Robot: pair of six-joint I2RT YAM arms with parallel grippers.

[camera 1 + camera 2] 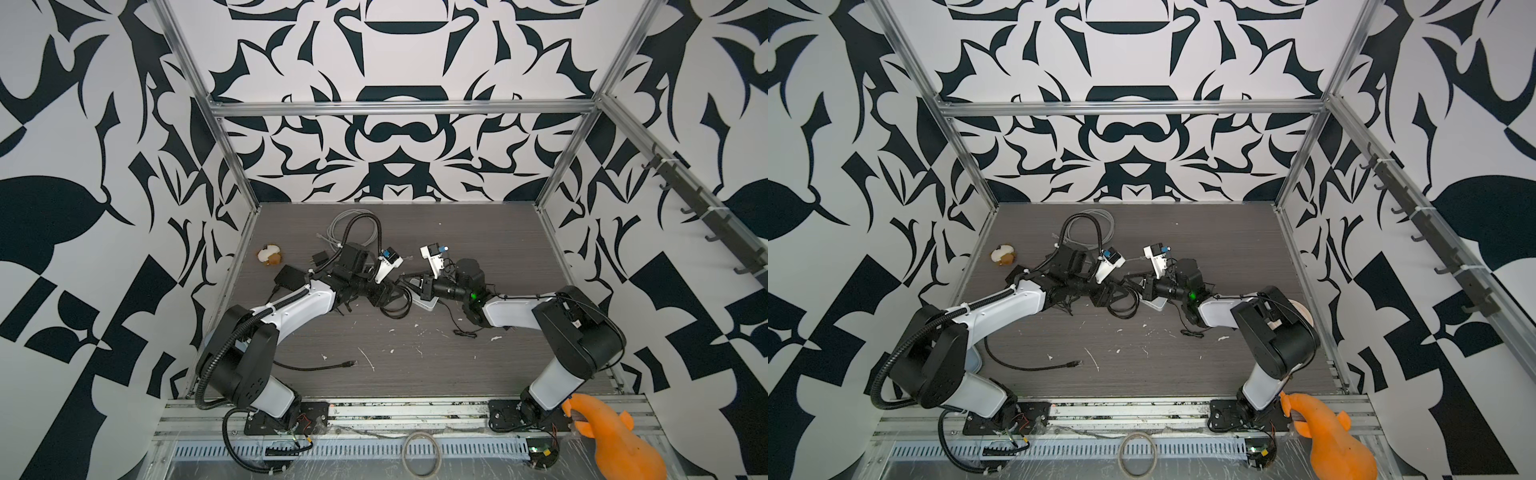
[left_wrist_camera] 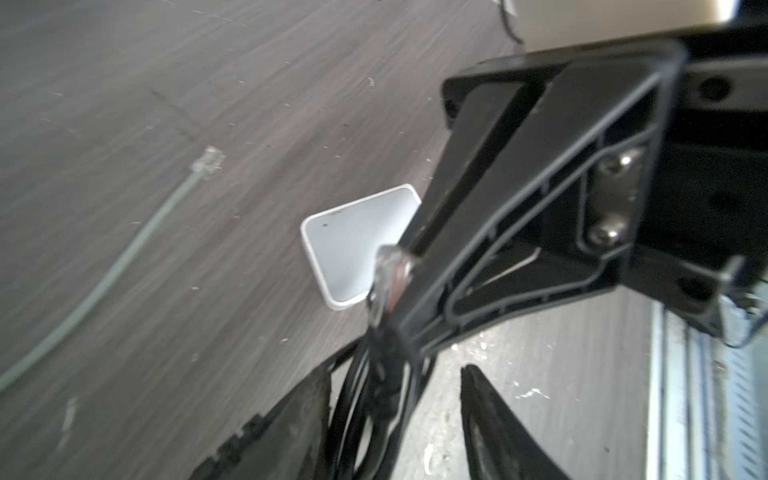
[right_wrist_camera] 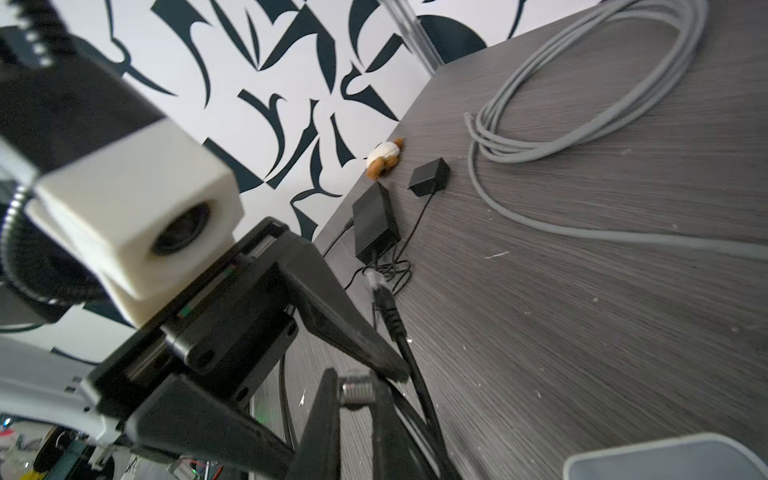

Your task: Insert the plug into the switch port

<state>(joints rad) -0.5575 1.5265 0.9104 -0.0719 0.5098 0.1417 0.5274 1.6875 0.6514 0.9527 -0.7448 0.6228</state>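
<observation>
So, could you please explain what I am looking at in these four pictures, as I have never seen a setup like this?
Two robot arms work over a dark table inside a patterned booth. Both top views look down from overhead. The other two pictures come from a camera on each arm's wrist. Each arm ends in a pincer. The left pincer is open. The right pincer is shut, seemingly on a black cable just behind its clear plug. On the table lie a white flat box, a black box with leads, a coiled grey cable and a small toy. I cannot tell which box is the switch.
</observation>
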